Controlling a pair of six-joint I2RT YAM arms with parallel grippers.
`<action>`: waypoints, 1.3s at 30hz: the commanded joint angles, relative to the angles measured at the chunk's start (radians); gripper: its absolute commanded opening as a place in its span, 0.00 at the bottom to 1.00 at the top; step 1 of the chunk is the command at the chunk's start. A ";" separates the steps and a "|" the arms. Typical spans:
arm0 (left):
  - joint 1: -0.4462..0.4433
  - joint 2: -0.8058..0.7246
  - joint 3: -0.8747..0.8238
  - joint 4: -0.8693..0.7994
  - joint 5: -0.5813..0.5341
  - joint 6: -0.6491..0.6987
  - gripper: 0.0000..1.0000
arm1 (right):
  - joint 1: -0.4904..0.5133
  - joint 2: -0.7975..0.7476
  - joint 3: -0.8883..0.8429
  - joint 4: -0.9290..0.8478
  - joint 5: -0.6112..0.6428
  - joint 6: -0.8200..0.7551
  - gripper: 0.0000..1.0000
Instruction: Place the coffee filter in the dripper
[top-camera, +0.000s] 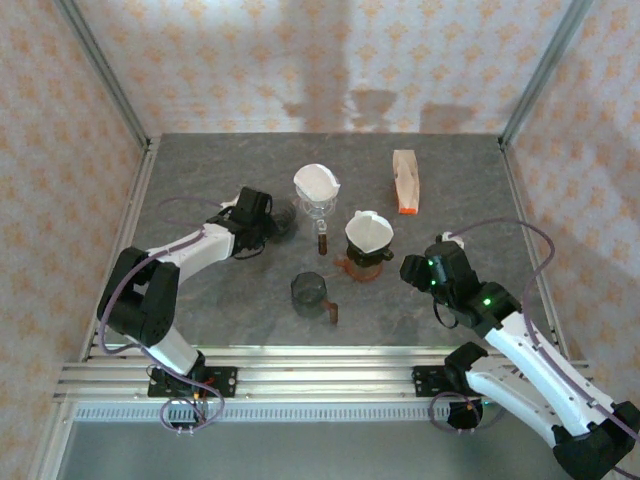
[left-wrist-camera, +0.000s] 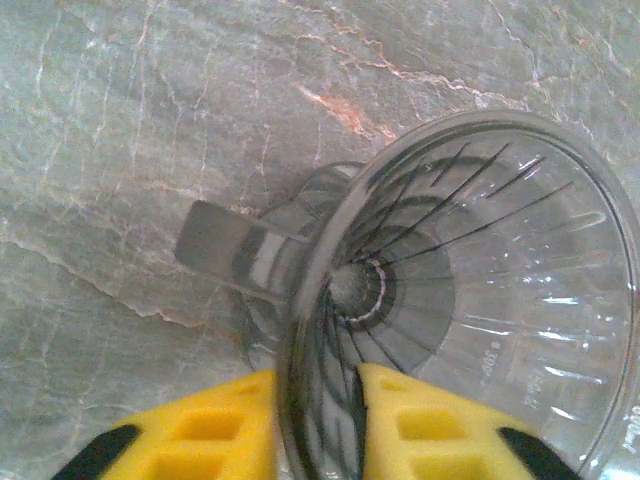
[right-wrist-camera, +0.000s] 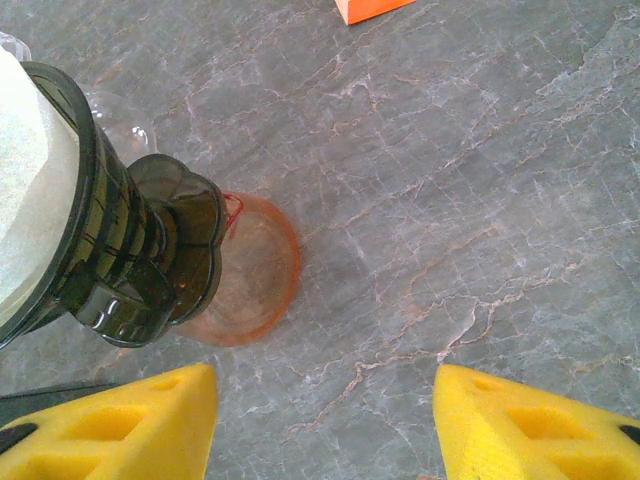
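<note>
Left claw (left-wrist-camera: 316, 388): I found it still closing on the rim of an empty clear dripper (left-wrist-camera: 470, 290), one finger inside the wall and one outside.
Right claw (right-wrist-camera: 325, 420): fingers stood wide apart above the bench (right-wrist-camera: 480, 200), holding nothing.
Dark dripper (right-wrist-camera: 110, 250): just ahead-left of the right claw, with a white coffee filter (right-wrist-camera: 25, 190) seated inside.
Second filter (top-camera: 316, 181): sat in a glass cone (top-camera: 318, 208) just beyond the left claw.
Filter pack (top-camera: 405, 182): well ahead of the right claw.
</note>
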 joint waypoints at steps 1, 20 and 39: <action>0.005 -0.019 -0.013 -0.018 -0.043 0.006 0.15 | -0.004 -0.011 -0.002 0.001 0.039 -0.005 0.59; 0.018 -0.519 -0.023 -0.430 0.177 0.277 0.00 | -0.005 -0.008 0.011 -0.007 0.044 -0.013 0.60; -0.343 -0.496 0.092 -0.658 0.304 0.255 0.00 | -0.004 -0.009 0.017 -0.031 0.050 -0.007 0.60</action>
